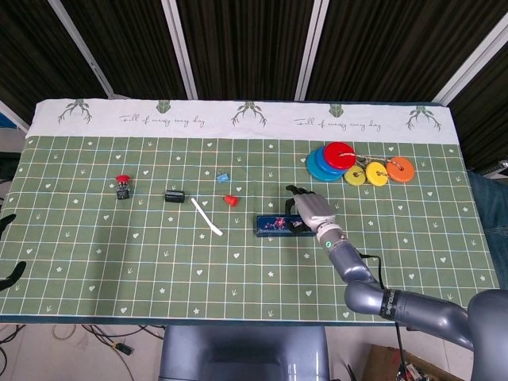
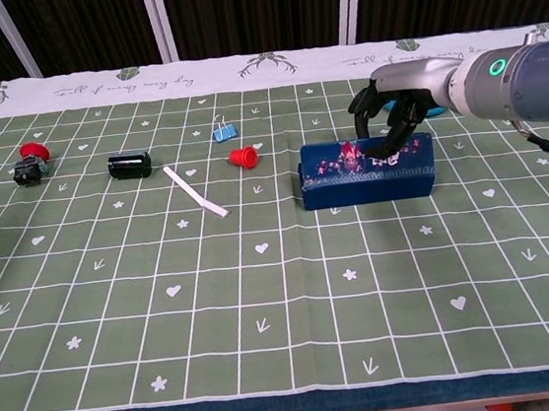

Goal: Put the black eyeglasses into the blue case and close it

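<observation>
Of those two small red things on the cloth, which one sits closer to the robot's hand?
The red cone-shaped piece, beside the blue binder clip, just left of the blue case under the right hand. The red-topped button lies far off, near the cloth's left edge.

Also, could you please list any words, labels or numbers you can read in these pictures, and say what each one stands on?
"Fall of many many day", roughly: cursive script, printed twice on the tablecloth's white border; blurred, so the reading is uncertain.
Blue case: floral print with small pale markings, too small to read.
Nothing else legible.
</observation>
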